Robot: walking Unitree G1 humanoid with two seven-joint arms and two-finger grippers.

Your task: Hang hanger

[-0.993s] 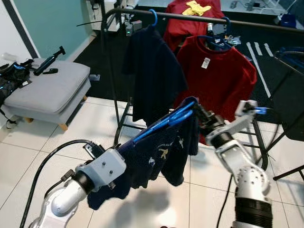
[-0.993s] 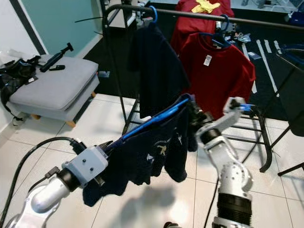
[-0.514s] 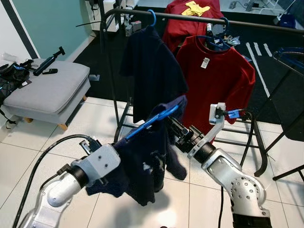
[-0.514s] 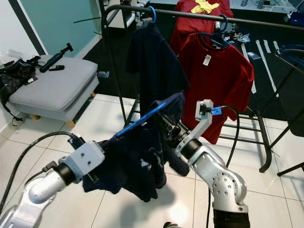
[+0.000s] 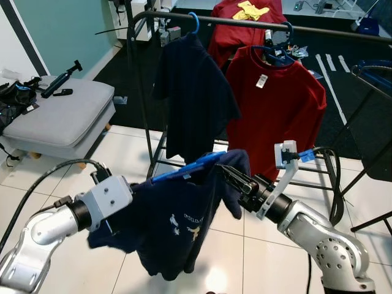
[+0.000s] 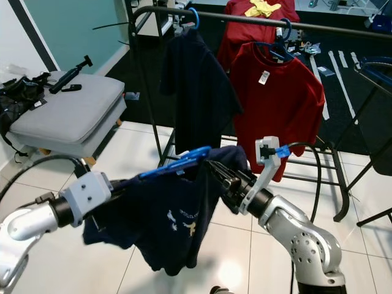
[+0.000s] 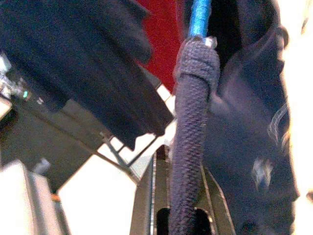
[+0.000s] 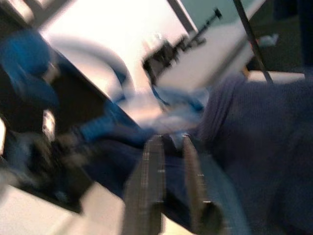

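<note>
Now a blue hanger (image 5: 187, 169) carrying a dark navy T-shirt (image 5: 174, 220) is held low between both arms, well below the black rail (image 5: 245, 23). The left gripper (image 7: 188, 147) is closed on the shirt's shoulder, around the hanger. The right gripper (image 5: 236, 180) is pressed into the cloth; its jaws look narrow. The hook should probably be freed and raised level, and steered to the rail's gap between the hung dark shirt (image 5: 193, 98) and the red shirt (image 5: 282, 104).

Hidden and blurred parts around the draped navy T-shirt (image 5: 177, 226)

The shirt covers most of the blue plastic hanger (image 5: 187, 171) and the left gripper's fingertips (image 5: 122, 211). The right wrist view is motion-blurred, so the right gripper's (image 8: 168, 142) hold cannot be judged. The black clothes rail (image 5: 245, 23) runs off the frame's right edge.
</note>
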